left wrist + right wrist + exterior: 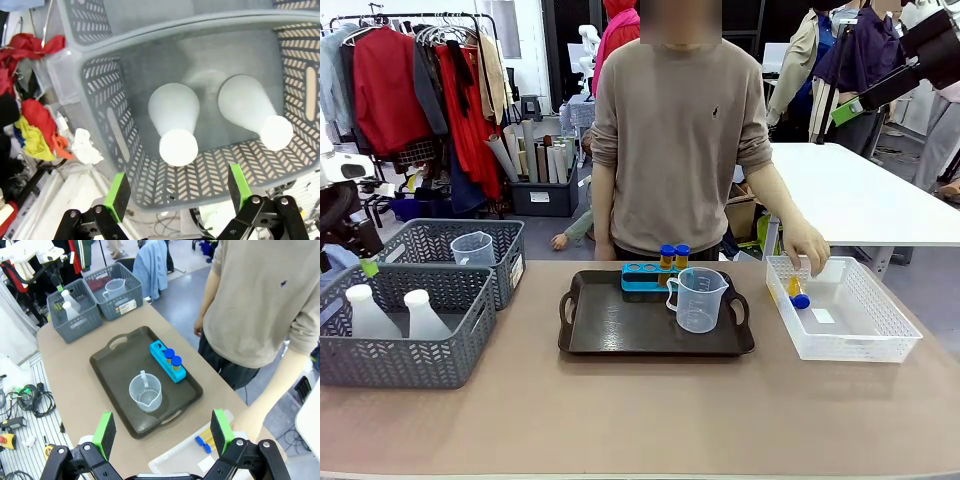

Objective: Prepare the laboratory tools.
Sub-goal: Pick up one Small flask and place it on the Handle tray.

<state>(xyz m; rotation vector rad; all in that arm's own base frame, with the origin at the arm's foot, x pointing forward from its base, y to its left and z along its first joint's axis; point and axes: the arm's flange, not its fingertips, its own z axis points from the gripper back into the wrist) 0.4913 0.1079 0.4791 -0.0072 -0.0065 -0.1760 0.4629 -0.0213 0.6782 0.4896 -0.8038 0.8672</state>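
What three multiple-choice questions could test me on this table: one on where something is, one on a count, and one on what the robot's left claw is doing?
1. Where are the two white bottles?
A. on the floor
B. in the near grey basket
C. on a shelf

2. How many tubes stand in the blue rack?
A. two
B. four
C. none

3. How is the left gripper?
A. open, holding nothing
B. shut on a bottle
C. shut, empty

Answers:
1. B: both bottles stand upright inside that basket.
2. A: two blue-capped tubes sit side by side at one end of the rack.
3. A: its jaws stand wide apart above the bottles, touching neither.
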